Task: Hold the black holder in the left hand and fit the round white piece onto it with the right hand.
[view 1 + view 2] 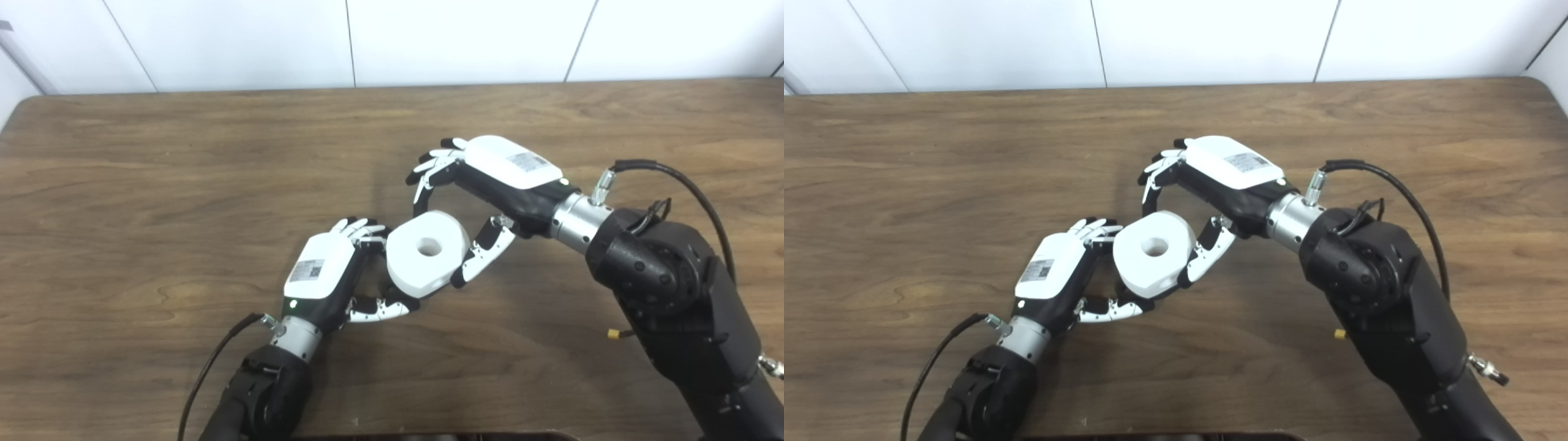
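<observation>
Two hands meet at the middle of your counter [184, 184]: the right hand [490, 184], fingers spread, brackets the round white piece [427, 252] from far and right; the left hand [334, 272] curls beneath it, its holder hidden, grip unclear.

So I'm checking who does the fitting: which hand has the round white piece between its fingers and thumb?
The right hand, arching over the round white piece from the far side. The left hand sits beside and beneath it.
</observation>
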